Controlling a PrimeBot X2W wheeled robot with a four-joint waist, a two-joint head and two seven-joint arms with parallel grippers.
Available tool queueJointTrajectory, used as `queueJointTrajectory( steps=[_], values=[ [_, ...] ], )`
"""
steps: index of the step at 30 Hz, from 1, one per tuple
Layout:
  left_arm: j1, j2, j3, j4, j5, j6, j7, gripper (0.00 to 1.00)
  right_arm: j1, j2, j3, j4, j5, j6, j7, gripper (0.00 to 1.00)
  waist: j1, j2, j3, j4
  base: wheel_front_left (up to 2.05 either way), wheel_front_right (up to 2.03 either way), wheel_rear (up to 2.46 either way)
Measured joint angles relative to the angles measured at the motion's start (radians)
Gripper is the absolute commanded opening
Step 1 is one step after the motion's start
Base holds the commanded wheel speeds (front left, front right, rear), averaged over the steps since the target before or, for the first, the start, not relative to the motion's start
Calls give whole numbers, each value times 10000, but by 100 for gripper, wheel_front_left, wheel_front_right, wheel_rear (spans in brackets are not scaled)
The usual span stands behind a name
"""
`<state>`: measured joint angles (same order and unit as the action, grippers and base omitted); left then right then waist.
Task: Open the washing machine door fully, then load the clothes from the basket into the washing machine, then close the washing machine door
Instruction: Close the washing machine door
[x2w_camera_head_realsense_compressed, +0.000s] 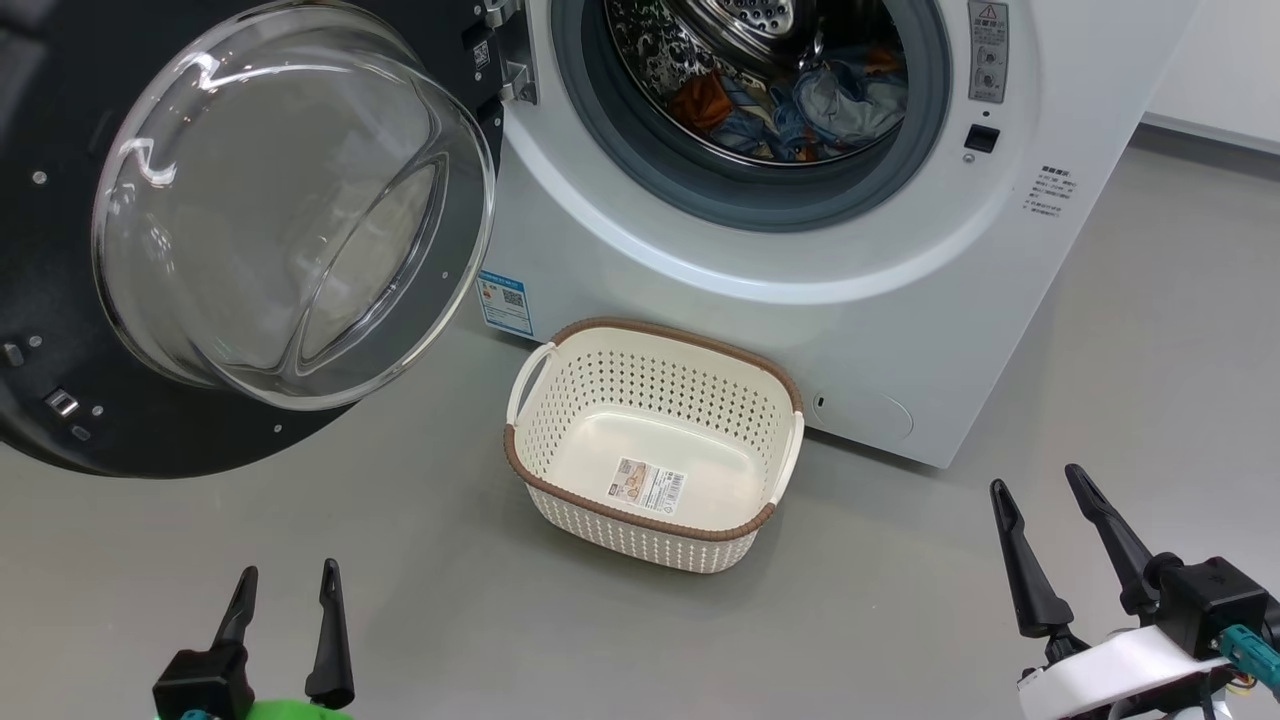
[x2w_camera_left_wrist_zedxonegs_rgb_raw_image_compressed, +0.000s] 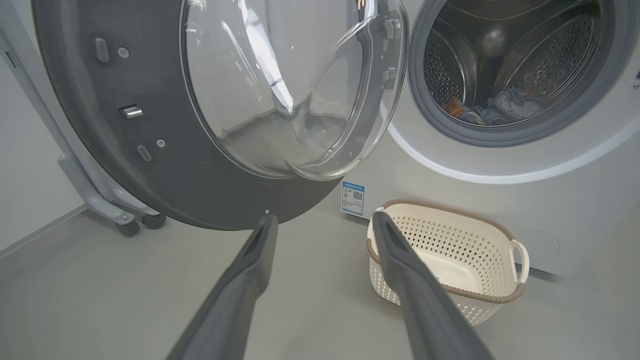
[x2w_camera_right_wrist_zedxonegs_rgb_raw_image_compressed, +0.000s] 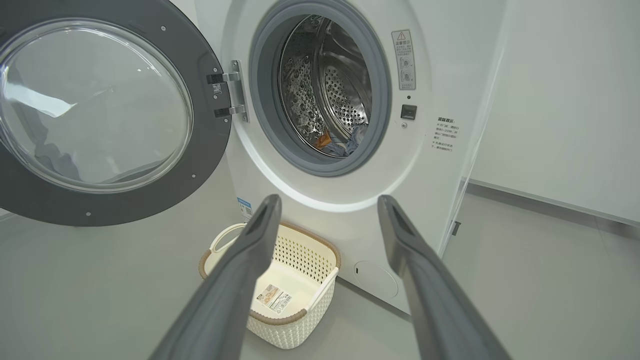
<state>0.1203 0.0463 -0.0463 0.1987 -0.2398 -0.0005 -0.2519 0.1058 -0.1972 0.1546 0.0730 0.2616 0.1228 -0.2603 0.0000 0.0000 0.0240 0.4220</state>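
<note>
1. Plainly, the clothes (x2w_camera_head_realsense_compressed: 800, 110) lie inside the washing machine (x2w_camera_head_realsense_compressed: 700, 270), a blue, grey and orange heap at the bottom of the perforated steel drum (x2w_camera_head_realsense_compressed: 745, 25), behind the grey gasket (x2w_camera_head_realsense_compressed: 740, 205).
2. The washing machine door (x2w_camera_head_realsense_compressed: 290, 220) stands swung wide open on its hinges at the machine's left. Its clear glass bowl bulges toward the head camera, and its black rim hangs above the grey floor (x2w_camera_head_realsense_compressed: 400, 580).
3. The basket (x2w_camera_head_realsense_compressed: 640, 545) sits upright on the floor just in front of the machine, below the drum opening and to the right of the door's lower edge. Its bare bottom shows a barcode sticker (x2w_camera_head_realsense_compressed: 648, 487).
4. A small blue label (x2w_camera_head_realsense_compressed: 505, 303) is stuck on the machine's white front, between the door and the basket.
5. The left gripper (x2w_camera_head_realsense_compressed: 288, 570) hovers at the near left, jaws apart and holding nothing, well apart from the basket.
6. The right gripper (x2w_camera_head_realsense_compressed: 1037, 478) hovers at the near right, jaws likewise spread and empty, apart from both basket and machine.
</note>
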Motion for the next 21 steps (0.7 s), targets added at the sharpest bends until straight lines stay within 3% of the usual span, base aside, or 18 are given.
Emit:
queueJointTrajectory(
  steps=[5, 7, 12, 15, 21],
  values=[
    [12, 0, 8, -31, -31, 10, 0, 100, -1, 0, 6, 21, 0, 0, 0, 100, 0, 0, -29, 44, 0, 0, 0],
    [19, 0, 48, -33, -318, 12, 0, 0, -2, 2, 23, 31, 0, 0, 0, 100, 0, 0, -42, 53, 0, 0, 0],
    [27, -6, 788, -25, -2299, 102, -2, 0, -15, 17, 42, 38, 2, 0, 0, 100, 0, 0, -85, 47, 0, 0, 0],
    [14, -17, 1281, -17, -2558, 98, -2, 0, -14, 50, 29, 40, 0, 0, 0, 100, 0, 0, -96, 44, 0, 0, 0],
    [-335, -52, 3185, -33, -4155, 86, -4, 0, -22, 82, 92, 58, 2, 0, 0, 100, 0, 0, -112, 15, 0, 0, 0]
  ],
)
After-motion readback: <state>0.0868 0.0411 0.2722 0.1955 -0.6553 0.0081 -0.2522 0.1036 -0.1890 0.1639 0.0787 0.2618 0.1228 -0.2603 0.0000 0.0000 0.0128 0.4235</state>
